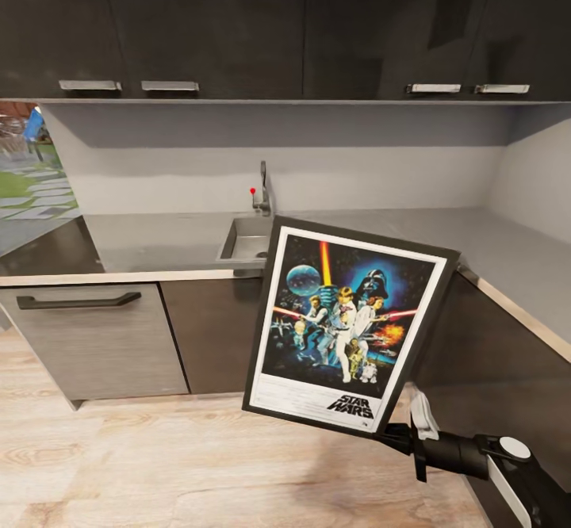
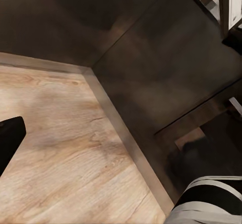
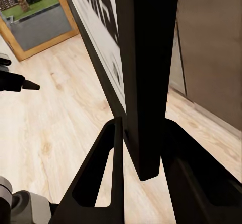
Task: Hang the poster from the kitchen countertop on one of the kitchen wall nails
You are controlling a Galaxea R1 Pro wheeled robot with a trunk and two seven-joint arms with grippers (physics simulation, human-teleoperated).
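Note:
The poster point(image 1: 349, 326), a black-framed Star Wars print, hangs tilted in the air in front of the kitchen countertop point(image 1: 159, 239), covering part of the sink's edge. My right gripper point(image 1: 403, 431) is shut on the poster's lower right corner. In the right wrist view the frame's dark edge point(image 3: 146, 72) sits clamped between the two black fingers point(image 3: 101, 173). One dark finger point(image 2: 10, 138) of my left gripper hangs low over the wood floor, and its state is unclear. The wall nails are out of view.
The steel sink point(image 1: 242, 239) and chrome tap point(image 1: 262, 187) are set in the countertop, which turns along the right side point(image 1: 515, 266). Dark upper cabinets point(image 1: 238, 28) hang above. A grey drawer front point(image 1: 95, 338) and dark cabinet fronts point(image 2: 166, 72) stand below. A glass wall point(image 1: 32, 171) lies left.

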